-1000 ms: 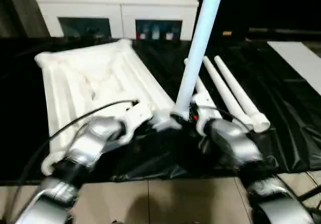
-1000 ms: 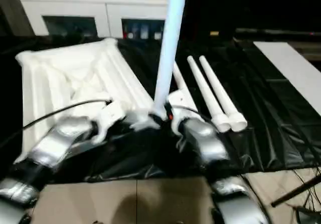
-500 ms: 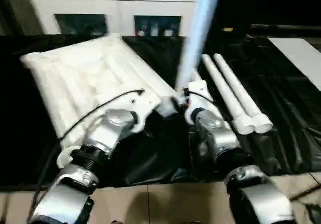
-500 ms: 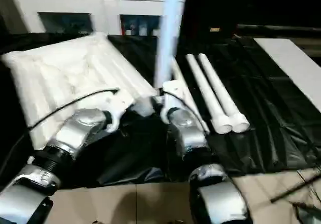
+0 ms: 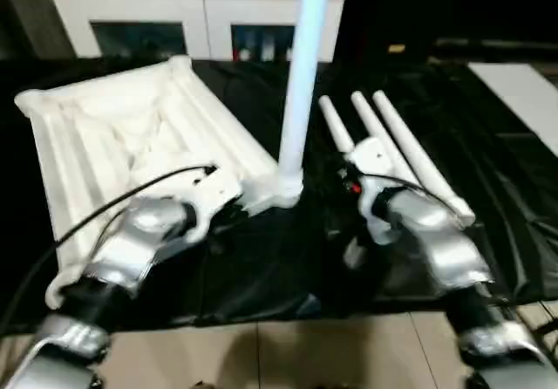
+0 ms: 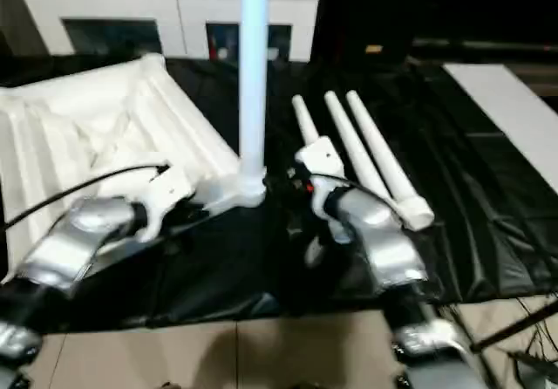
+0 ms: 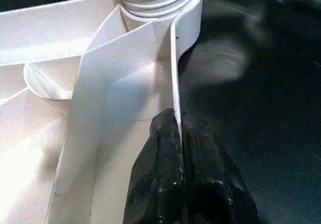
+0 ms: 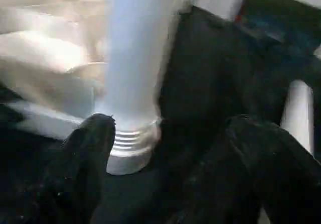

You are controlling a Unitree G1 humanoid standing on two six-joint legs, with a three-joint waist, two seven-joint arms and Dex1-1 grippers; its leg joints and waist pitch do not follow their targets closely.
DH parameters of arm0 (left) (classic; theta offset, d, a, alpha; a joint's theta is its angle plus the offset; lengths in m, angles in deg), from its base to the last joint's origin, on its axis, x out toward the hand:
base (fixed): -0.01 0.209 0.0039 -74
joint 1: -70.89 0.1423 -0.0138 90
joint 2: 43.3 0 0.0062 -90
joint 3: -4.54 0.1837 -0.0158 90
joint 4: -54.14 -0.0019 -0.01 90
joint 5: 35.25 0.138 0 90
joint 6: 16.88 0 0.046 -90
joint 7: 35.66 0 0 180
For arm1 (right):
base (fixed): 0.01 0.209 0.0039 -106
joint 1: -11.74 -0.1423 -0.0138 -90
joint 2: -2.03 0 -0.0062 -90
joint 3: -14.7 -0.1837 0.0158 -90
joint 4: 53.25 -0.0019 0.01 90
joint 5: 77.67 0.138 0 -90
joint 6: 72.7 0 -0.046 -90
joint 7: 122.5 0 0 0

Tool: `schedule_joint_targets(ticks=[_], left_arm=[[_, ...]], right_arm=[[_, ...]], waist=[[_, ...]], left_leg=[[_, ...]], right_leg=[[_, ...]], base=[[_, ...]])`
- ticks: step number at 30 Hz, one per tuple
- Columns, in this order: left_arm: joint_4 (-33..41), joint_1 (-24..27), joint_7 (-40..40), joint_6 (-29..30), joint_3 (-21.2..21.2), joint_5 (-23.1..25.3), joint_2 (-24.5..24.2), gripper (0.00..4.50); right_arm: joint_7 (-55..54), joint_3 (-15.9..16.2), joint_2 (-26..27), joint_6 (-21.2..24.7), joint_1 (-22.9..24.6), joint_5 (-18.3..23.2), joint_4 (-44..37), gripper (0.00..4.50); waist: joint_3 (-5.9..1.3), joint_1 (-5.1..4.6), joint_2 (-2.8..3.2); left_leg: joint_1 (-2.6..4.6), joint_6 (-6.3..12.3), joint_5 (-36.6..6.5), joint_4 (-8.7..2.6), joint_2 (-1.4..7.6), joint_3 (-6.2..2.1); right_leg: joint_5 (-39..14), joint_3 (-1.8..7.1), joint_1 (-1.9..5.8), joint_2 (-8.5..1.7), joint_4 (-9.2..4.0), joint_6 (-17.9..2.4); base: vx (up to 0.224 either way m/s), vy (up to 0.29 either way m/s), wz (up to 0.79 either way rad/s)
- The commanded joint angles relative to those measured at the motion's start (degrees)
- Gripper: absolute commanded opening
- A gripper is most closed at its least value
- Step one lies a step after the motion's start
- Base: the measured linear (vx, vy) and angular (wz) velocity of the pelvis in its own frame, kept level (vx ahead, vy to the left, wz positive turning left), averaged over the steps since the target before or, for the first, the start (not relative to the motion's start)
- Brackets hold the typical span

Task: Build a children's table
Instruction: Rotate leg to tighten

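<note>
The white tabletop [image 5: 131,136] lies underside up on the left of the black-draped table, ribs showing. One white leg [image 5: 301,75] stands upright in the tabletop's near right corner socket [image 5: 288,193], its threaded base [image 8: 128,138] seated there. My left gripper [image 7: 178,118] is shut on the tabletop's thin rim wall just beside that socket. A little to the right of the standing leg, my right gripper [image 8: 170,126] hangs open, its fingers [image 8: 93,143] spread wide and clear of the leg. Three more legs [image 5: 392,145] lie side by side on the cloth to the right.
A white glass-door cabinet [image 5: 200,10] stands behind the table. A white flat board [image 5: 519,88] lies at the far right. The black cloth [image 5: 261,267] hangs over the table's front edge, with tiled floor [image 5: 261,354] below. A black cable [image 5: 113,210] runs over my left forearm.
My right gripper has let go of the leg and drawn back to the right. The leg, tilted before, now stands straight in the socket. The camera view has also shifted.
</note>
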Motion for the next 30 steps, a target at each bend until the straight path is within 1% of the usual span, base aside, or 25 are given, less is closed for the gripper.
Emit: schedule_joint_targets(ticks=[1,2,3,4,5,6,7,8,10,11,12,13,14,15,16,17,18,19,20,21,22,25,26,29,30], left_arm=[[2.0,1.5,4.6,-0.4,3.2,0.0,-1.2,0.0],[2.6,1.8,5.9,-1.5,3.6,-0.3,-1.7,0.0],[4.3,2.7,8.9,-2.9,4.1,-1.5,-2.7,0.0],[5.7,3.1,10.3,-2.5,4.3,-2.3,-3.1,0.0],[6.7,3.3,11.2,-1.9,4.6,-2.7,-3.3,0.0],[6.9,3.3,11.4,-1.8,4.8,-2.6,-3.3,0.0],[6.9,3.0,11.6,-2.0,5.2,-2.3,-3.2,0.0],[6.8,2.9,11.5,-2.1,5.3,-2.2,-3.0,0.0],[6.9,2.8,11.4,-2.0,5.3,-2.2,-2.9,0.0],[6.9,2.7,11.4,-1.8,5.4,-2.0,-2.6,0.0],[6.9,2.6,11.4,-1.7,5.4,-1.9,-2.6,0.0],[7.0,2.6,11.4,-1.6,5.4,-1.8,-2.5,0.0],[7.1,2.5,11.5,-1.6,5.5,-1.8,-2.5,0.0],[7.1,2.5,11.5,-1.6,5.5,-1.8,-2.5,0.0],[7.1,2.5,11.4,-1.6,5.4,-1.8,-2.5,0.0],[7.1,2.5,11.4,-1.7,5.4,-1.7,-2.6,0.0],[7.0,2.4,11.2,-1.9,5.4,-1.5,-2.6,0.0],[6.9,2.4,11.1,-1.9,5.3,-1.4,-2.6,0.0],[6.9,2.3,11.1,-1.9,5.3,-1.4,-2.6,0.0],[6.8,2.3,11.2,-1.9,5.3,-1.5,-2.7,0.0],[6.8,2.3,11.2,-1.9,5.3,-1.5,-2.7,0.0],[6.7,2.3,11.1,-1.9,5.3,-1.4,-2.8,0.0],[6.7,2.3,11.2,-1.9,5.2,-1.5,-2.9,0.0],[6.7,2.3,11.2,-2.0,5.2,-1.5,-3.0,0.0],[6.7,2.3,11.2,-2.0,5.2,-1.5,-3.0,0.0]], right_arm=[[5.8,2.1,-2.3,1.7,1.4,1.9,-4.0,4.04],[6.8,2.3,-3.0,1.6,1.6,2.1,-4.4,4.04],[9.1,2.6,-4.6,1.6,2.0,2.5,-5.2,4.04],[10.6,3.0,-5.4,1.8,2.2,2.7,-5.4,4.04],[12.4,3.6,-5.9,1.9,2.1,2.7,-5.2,4.04],[13.0,3.8,-6.1,1.8,2.0,2.7,-5.0,4.04],[14.8,4.7,-6.3,1.2,1.6,2.2,-3.7,4.04],[14.8,5.1,-6.1,0.4,1.0,1.3,-2.2,4.04],[14.6,5.3,-6.0,0.0,0.7,0.7,-1.5,4.04],[13.2,5.3,-5.2,-0.4,-0.5,-0.5,1.1,4.04],[12.8,5.3,-4.8,-0.5,-1.1,-0.7,2.3,4.04],[12.3,5.3,-4.4,-0.5,-1.8,-0.9,3.6,4.04],[12.6,5.9,-4.2,-0.4,-2.8,-1.0,5.4,4.04],[12.6,5.9,-4.2,-0.4,-2.8,-1.0,5.4,4.04],[13.1,6.5,-4.4,-0.8,-3.1,-1.4,6.1,4.04],[13.6,6.7,-4.4,-0.8,-3.4,-1.4,6.8,4.04],[13.8,6.8,-4.3,-1.0,-3.7,-1.5,7.5,4.04],[14.1,6.8,-4.2,-1.3,-4.0,-1.6,8.2,4.04],[14.4,6.7,-4.1,-1.4,-4.3,-1.6,9.0,4.04],[14.7,6.6,-3.9,-1.6,-4.6,-1.7,9.8,3.77],[14.7,6.6,-3.8,-1.6,-4.6,-1.7,9.9,3.77],[15.6,6.9,-3.9,-2.2,-4.9,-1.7,11.2,3.39],[15.7,7.0,-3.9,-2.5,-5.0,-1.6,11.8,3.3],[16.1,6.7,-3.7,-2.5,-5.2,-1.1,12.7,3.09],[16.1,6.7,-3.7,-2.5,-5.2,-1.1,12.7,3.09]], waist=[[-2.96,0.2,0.27],[-3.1,0.12,0.25],[-3.12,0.23,0.27],[-3.21,0.26,0.23],[-3.15,0.23,0.34],[-3.24,0.4,0.61],[-3.19,0.42,0.44],[-3.2,0.62,0.29],[-3.28,0.82,0.34],[-3.29,0.87,0.22],[-3.39,0.75,0.07],[-3.35,0.8,0.1],[-3.31,0.81,0.02],[-3.31,0.81,0.02],[-3.37,0.9,-0.01],[-3.38,0.88,0.01],[-3.47,0.94,-0.17],[-3.48,0.94,-0.11],[-3.48,0.92,-0.23],[-3.49,0.93,-0.21],[-3.53,0.9,-0.26],[-3.49,0.92,-0.24],[-3.5,0.93,-0.12],[-3.53,0.89,-0.23],[-3.51,0.89,-0.21]], left_leg=[[0.87,0.16,-20.8,-4.56,1.34,-0.4],[0.84,-0.11,-20.8,-4.58,1.43,-0.5],[0.81,-0.03,-20.6,-4.6,1.42,-0.58],[0.77,0.01,-20.2,-4.63,1.57,-0.58],[0.75,0.12,-19.5,-4.62,1.62,-0.47],[1.39,0.05,-20.2,-4.43,1.59,-0.17],[1.48,0.13,-20.2,-4.34,1.52,-0.01],[1.23,0.21,-19.9,-4.35,1.46,0.04],[1.05,0.05,-18.9,-4.38,1.47,0.05],[1.03,-0.01,-18.7,-4.4,1.5,0.05],[0.86,-0.21,-18.1,-4.37,1.39,0.0],[0.81,-0.25,-17.9,-4.45,1.39,-0.01],[0.91,-0.22,-18.3,-4.37,1.38,0.06],[0.91,-0.22,-18.3,-4.37,1.38,0.06],[0.87,-0.09,-17.7,-4.3,1.39,0.12],[0.85,-0.02,-17.7,-4.33,1.39,0.11],[0.84,0.09,-17.2,-4.28,1.39,0.11],[0.82,0.13,-17.0,-4.27,1.41,0.13],[0.74,0.22,-16.6,-4.26,1.37,0.16],[0.71,0.25,-16.6,-4.25,1.37,0.15],[0.67,0.37,-16.3,-4.25,1.36,0.14],[0.71,0.32,-16.8,-4.27,1.4,0.14],[0.79,0.23,-17.1,-4.26,1.4,0.12],[0.71,0.26,-17.0,-4.28,1.39,0.11],[0.75,0.31,-17.2,-4.26,1.39,0.12]], right_leg=[[-23.1,2.69,2.48,-2.75,-4.61,-8.8],[-22.8,2.82,2.32,-2.79,-4.62,-8.9],[-22.4,2.77,2.35,-2.77,-4.62,-9.0],[-21.4,2.84,2.44,-2.8,-4.47,-9.2],[-19.4,2.94,2.23,-2.68,-4.25,-10.1],[-18.0,3.0,1.78,-2.37,-4.26,-11.1],[-17.4,3.1,1.63,-2.27,-4.26,-11.4],[-17.6,3.33,1.82,-2.3,-4.05,-11.7],[-17.5,3.43,1.95,-2.33,-3.95,-11.5],[-17.5,3.44,1.96,-2.37,-3.95,-11.4],[-17.4,3.42,2.06,-2.4,-3.74,-11.5],[-17.5,3.41,2.17,-2.36,-3.8,-11.3],[-18.3,3.44,2.06,-2.41,-3.87,-11.1],[-18.3,3.44,2.06,-2.41,-3.87,-11.1],[-17.8,3.5,2.11,-2.43,-3.82,-10.7],[-17.8,3.48,2.13,-2.43,-3.83,-10.7],[-17.4,3.46,2.19,-2.47,-3.74,-10.7],[-17.1,3.47,2.17,-2.47,-3.72,-10.7],[-16.7,3.46,2.23,-2.38,-3.68,-10.8],[-16.5,3.47,2.27,-2.41,-3.63,-10.9],[-16.3,3.44,2.31,-2.41,-3.57,-11.0],[-17.0,3.44,2.28,-2.43,-3.69,-10.8],[-17.4,3.44,2.24,-2.45,-3.72,-10.8],[-17.0,3.42,2.3,-2.39,-3.68,-10.8],[-17.3,3.43,2.24,-2.41,-3.72,-10.9]], base=[[0.0,0.0,0.0],[0.0,0.0,0.0],[0.0,0.0,0.0],[0.0,0.0,0.0],[0.0,0.0,0.0],[0.0,0.0,0.0],[0.0,0.0,0.0],[0.0,0.0,0.0],[0.0,0.0,0.0],[0.0,0.0,0.0],[0.0,0.0,0.0],[0.0,0.0,0.0],[0.0,0.0,0.0],[0.0,0.0,0.0],[0.0,0.0,0.0],[0.0,0.0,0.0],[0.0,0.0,0.0],[0.0,0.0,0.0],[0.0,0.0,0.0],[0.0,0.0,0.0],[0.0,0.0,0.0],[0.0,0.0,0.0],[0.0,0.0,0.0],[0.0,0.0,0.0],[0.0,0.0,0.0]])
